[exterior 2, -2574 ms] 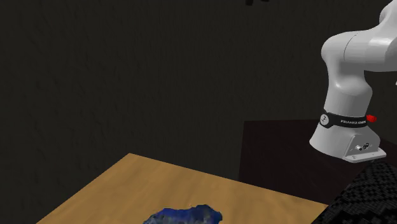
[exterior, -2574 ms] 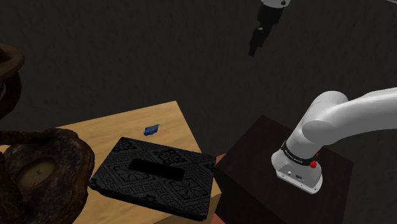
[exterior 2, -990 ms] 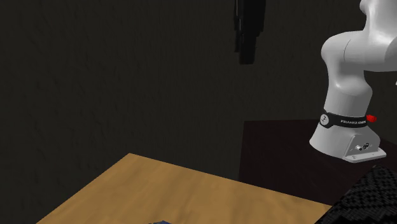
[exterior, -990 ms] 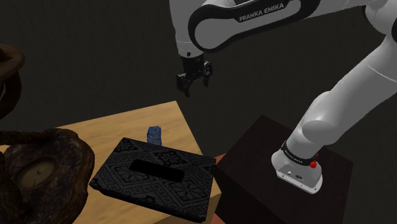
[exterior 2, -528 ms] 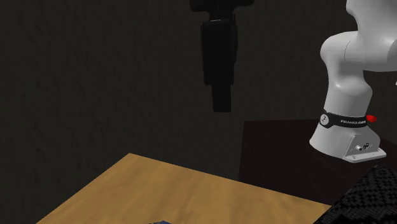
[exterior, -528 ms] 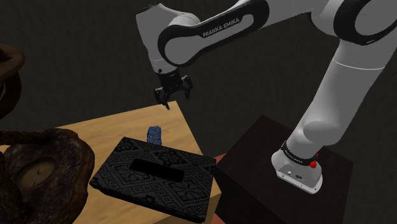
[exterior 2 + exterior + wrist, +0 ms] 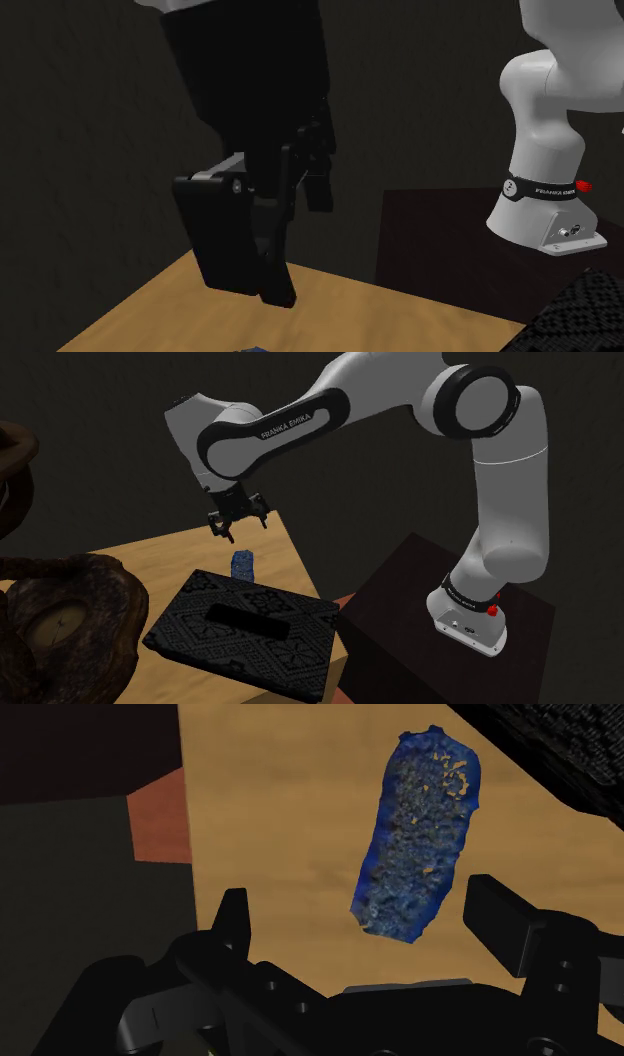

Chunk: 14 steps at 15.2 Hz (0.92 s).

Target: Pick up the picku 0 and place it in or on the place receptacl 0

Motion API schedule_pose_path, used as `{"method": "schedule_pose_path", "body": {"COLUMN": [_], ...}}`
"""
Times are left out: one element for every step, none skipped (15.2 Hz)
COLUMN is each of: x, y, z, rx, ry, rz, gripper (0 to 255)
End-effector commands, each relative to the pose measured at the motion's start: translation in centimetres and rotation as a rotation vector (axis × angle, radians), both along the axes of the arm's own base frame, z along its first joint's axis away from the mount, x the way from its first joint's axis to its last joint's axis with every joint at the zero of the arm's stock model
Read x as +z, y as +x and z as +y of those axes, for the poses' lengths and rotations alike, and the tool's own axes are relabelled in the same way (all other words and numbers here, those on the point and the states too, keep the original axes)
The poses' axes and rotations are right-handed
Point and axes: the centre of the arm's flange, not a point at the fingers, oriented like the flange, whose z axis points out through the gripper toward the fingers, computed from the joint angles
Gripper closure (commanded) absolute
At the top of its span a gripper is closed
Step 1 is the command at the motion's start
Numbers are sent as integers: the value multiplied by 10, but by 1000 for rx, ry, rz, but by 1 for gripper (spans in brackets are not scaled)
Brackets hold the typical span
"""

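Although a dark brown lumpy heap (image 7: 70,617) crowds one end of the wooden bench (image 7: 170,552), well off to one side of the gripper (image 7: 240,528), the gripper itself hangs over the bench's bare part, fingers spread apart and empty. Straight below it, untouched, sits the rough blue lump (image 7: 241,564), closer to one finger than the other. Just beyond the lump lies a black patterned box (image 7: 240,630), and further off the dark stand (image 7: 400,612) carries the arm's base.
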Motion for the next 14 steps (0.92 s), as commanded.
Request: {"method": "schedule_pose_path", "body": {"x": [-17,-25,-33,-41,-42,-47,-53,-58,-63,-68,-73,-81,-81,-81], "y": [20,29,37,46,47,46,45,44,42,41,40,38,38,38], "z": [14,22,30,37,38,38,37,36,35,35,34,33,33,33], "rx": [-33,-48,-63,-77,-80,-80,-80,-80,-80,-80,-80,-80,-80,-80], "ry": [-7,-10,-13,-15,-16,-16,-16,-16,-16,-16,-16,-16,-16,-16], "rz": [14,21,28,34,36,36,36,36,36,36,36,36,36,36], "gripper": [0,0,0,0,0,0,0,0,0,0,0,0,0,0]}}
